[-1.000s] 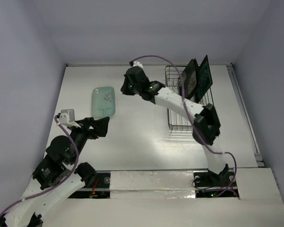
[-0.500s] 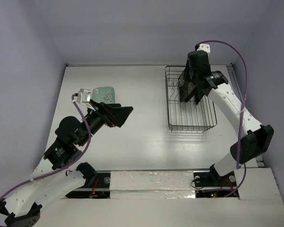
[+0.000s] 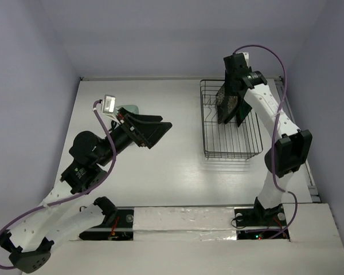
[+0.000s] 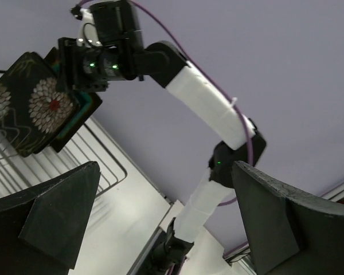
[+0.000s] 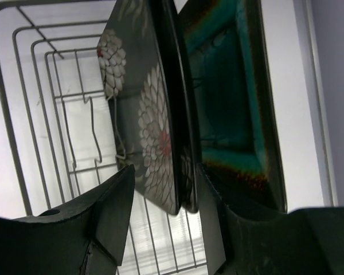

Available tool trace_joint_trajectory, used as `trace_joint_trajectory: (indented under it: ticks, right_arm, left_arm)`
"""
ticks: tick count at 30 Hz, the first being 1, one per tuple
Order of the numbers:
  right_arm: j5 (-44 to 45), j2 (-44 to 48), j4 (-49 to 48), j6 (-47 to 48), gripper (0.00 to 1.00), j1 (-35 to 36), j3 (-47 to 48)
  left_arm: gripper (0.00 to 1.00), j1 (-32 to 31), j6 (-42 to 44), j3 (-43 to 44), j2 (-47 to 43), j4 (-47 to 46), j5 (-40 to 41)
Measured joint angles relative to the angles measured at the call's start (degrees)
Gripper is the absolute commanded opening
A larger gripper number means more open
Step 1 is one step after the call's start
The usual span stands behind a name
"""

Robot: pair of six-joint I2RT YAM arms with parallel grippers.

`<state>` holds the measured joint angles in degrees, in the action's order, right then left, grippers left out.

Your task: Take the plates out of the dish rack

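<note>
The wire dish rack (image 3: 232,143) stands at the back right with three plates upright in it. My right gripper (image 3: 229,98) hangs over them, open. In the right wrist view its jaws straddle the top edge of the black flower plate (image 5: 143,103); the left finger (image 5: 103,217) stands apart from the plate's face. The teal-centred plate (image 5: 235,97) stands just behind the other finger. The pale mint plate (image 3: 128,107) lies flat on the table at the back left, mostly hidden by my left gripper (image 3: 152,130), which is raised, open and holds nothing.
The left wrist view looks across at the right arm (image 4: 203,103), the flower plate (image 4: 28,106) and the rack's wires (image 4: 97,154). Walls enclose the white table (image 3: 172,166) at the back and on both sides. Both arm bases sit at the near edge.
The right arm swung from the table's middle to above the rack, and its gripper opened around the flower plate's edge. The left arm rose and reached right, covering most of the mint plate.
</note>
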<state>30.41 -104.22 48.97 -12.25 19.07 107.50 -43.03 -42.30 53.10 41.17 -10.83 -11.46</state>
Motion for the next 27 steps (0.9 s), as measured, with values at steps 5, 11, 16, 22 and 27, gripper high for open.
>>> trace_joint_trajectory:
  ticks: [5, 11, 16, 22, 27]
  right_arm:
    - [0.1, -3.3, 1.6, 0.9, 0.51, -0.8, 4.7]
    - [0.2, -4.9, 1.9, 1.4, 0.51, -1.0, 6.1]
    - [0.2, -6.5, 2.0, 1.8, 0.50, -1.2, 6.4]
    - [-0.3, -7.7, 2.0, 2.0, 0.50, -1.4, 6.4]
    - [-0.3, -9.6, 2.0, 2.4, 0.52, -1.6, 7.5]
  left_arm:
    - [0.99, 0.0, -0.2, 0.2, -0.2, -2.0, -1.1]
    - [0.99, 0.0, -0.5, 0.2, 0.0, -3.1, -1.6]
    - [0.99, 0.0, -0.5, 0.3, 0.0, -3.4, -1.6]
    - [0.99, 0.0, -0.6, 0.8, 0.6, -3.7, -1.6]
    - [0.99, 0.0, -0.6, 0.8, 0.5, -4.1, -1.6]
